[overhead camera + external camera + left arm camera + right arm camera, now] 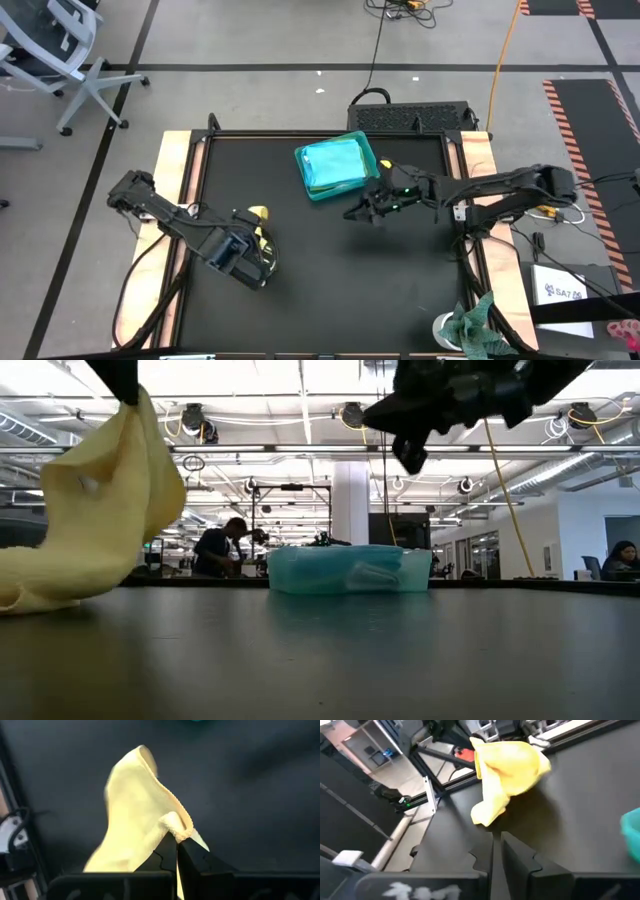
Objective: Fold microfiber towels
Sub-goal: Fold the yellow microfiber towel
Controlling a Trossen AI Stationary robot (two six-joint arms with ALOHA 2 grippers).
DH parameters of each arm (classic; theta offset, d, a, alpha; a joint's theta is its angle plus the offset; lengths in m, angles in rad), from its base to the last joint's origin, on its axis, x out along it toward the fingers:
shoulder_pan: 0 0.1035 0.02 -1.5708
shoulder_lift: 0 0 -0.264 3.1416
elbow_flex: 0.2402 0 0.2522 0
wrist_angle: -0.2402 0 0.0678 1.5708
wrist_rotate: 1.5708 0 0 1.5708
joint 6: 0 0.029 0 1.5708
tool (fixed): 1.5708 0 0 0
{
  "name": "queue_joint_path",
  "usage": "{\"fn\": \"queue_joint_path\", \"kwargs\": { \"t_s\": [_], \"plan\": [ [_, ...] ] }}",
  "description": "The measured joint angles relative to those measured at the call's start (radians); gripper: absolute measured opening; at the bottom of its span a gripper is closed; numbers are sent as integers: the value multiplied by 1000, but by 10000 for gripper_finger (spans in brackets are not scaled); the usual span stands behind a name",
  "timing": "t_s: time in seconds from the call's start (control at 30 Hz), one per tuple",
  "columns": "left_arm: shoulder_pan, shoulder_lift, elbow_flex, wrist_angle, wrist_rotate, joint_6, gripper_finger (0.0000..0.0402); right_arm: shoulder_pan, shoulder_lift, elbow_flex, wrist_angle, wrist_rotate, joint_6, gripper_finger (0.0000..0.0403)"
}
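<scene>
A yellow microfiber towel (100, 500) hangs at the table's left side, with my left gripper (176, 845) shut on its top; its lower end (25, 595) lies on the table. In the right wrist view the towel (510, 765) shows bunched and drooping. My right gripper (352, 213) hovers above the table's middle, right of the yellow towel, shut with nothing between its fingers (515, 855). A teal tray (308, 185) at the far middle holds folded turquoise towels (335, 160). My left gripper pinches the yellow towel's hemmed edge (175, 826) at a bunched corner, between its two fingertips (167, 851). The fingers come from above, slanting down. The towel hangs slack below them, mostly lifted, with its lower end on the table.
The tray (350, 570) stands just beyond my right gripper. A mottled green-and-white rag (475, 322) lies off the table's near right corner. Bare black tabletop (330, 290) lies between the arms and toward the near edge.
</scene>
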Motion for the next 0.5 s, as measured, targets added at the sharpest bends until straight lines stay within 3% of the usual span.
{"fn": "queue_joint_path", "kwargs": {
  "t_s": [0.2,0.5],
  "plan": [
    [-22,0,0,110,88,98,1,31,183,0,220,5,17,49],
    [-25,0,0,178,43,80,1,97,377,5,382,56,85,99]
  ]
}}
